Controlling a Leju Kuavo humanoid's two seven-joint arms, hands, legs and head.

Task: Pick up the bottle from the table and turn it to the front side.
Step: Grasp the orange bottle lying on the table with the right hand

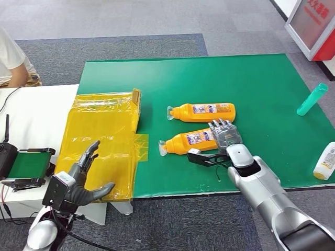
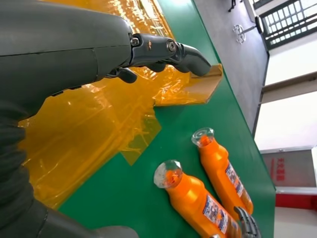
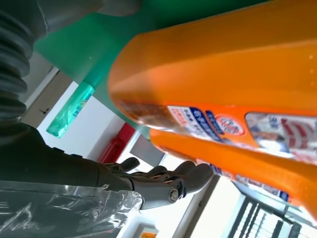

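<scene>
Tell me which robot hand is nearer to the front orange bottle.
Right. The right robot hand is at the base end of the front orange bottle, while the left robot hand hovers far off over the yellow plastic sheet.

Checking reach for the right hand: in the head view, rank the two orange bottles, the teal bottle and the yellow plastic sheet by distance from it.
1. Near orange bottle, under the right hand.
2. Far orange bottle, just beyond.
3. Teal bottle, far right, and yellow plastic sheet, left: too close to call.
</scene>
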